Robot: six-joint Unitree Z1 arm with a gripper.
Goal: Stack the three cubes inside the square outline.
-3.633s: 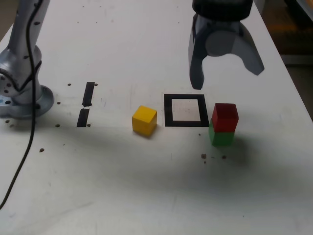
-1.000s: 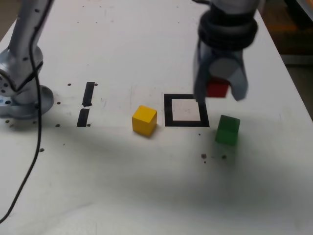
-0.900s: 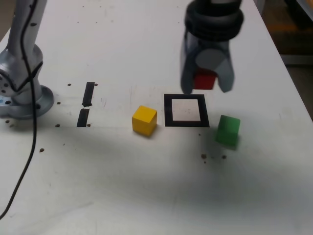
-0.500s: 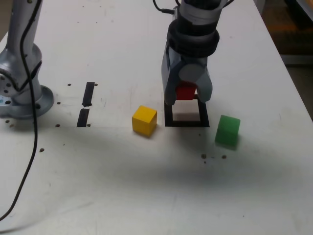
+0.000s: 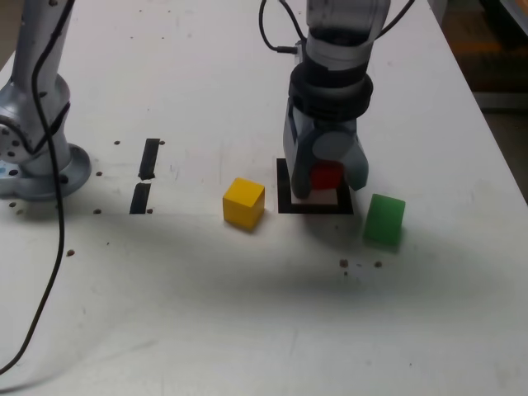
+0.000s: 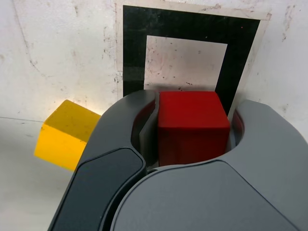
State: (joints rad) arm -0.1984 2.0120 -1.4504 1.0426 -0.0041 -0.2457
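One red cube (image 5: pixel 327 176), judged light, rigid and best pinched on opposite flat faces, was held clamped in the hand (image 5: pixel 327 177) low over the square outline (image 5: pixel 285 186) on the tabletop (image 5: pixel 206 313).

I saw a scuffed white table (image 5: pixel 206 330), dark specks on it, darker floor (image 5: pixel 505 132) past its edge.

White table (image 5: pixel 206 313), yellow cube (image 5: pixel 244 203), green cube (image 5: pixel 384 219), square outline (image 5: pixel 285 198), tape strips (image 5: pixel 145 175)
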